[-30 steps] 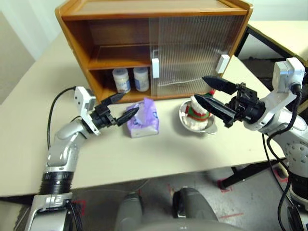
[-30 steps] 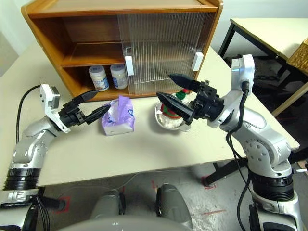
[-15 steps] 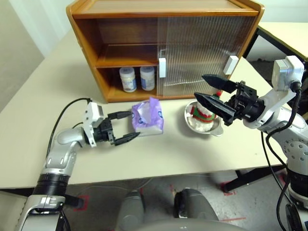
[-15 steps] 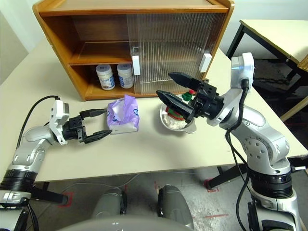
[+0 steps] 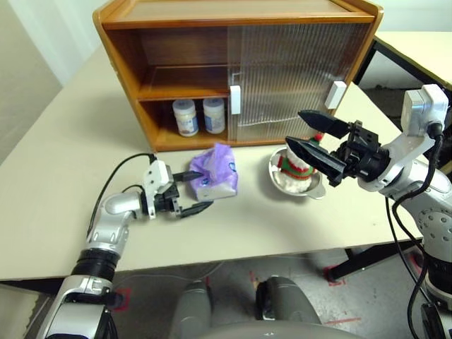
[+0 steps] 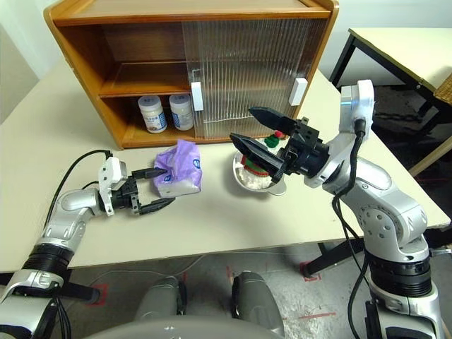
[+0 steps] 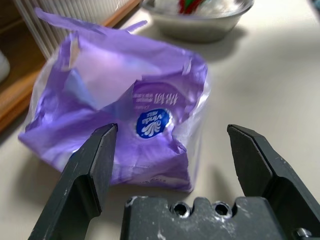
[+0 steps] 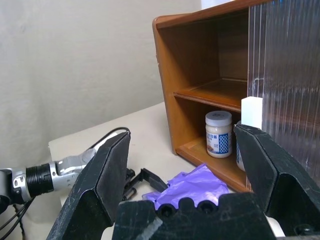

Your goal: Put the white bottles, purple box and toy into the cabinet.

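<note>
Nearest, the left gripper [image 5: 193, 191] lies low on the table [image 5: 56, 183] with its jaws spread wide on either side of the purple box's [image 5: 216, 171] near end, gripping nothing. Beyond, the right gripper [image 5: 305, 134], also wide open and empty, hangs above the steel bowl [image 5: 296, 185] holding the toy [image 5: 295, 166]. Farthest, the two white bottles [image 5: 200, 116] stand on the cabinet's [image 5: 240, 67] lower shelf.

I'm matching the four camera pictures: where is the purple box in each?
Left eye: purple box centre-left, before the cabinet.
Right eye: left of centre.
Left wrist: fills the middle.
Right wrist: low, centre.
Shared landmark: the cabinet's wooden base beside it.
</note>
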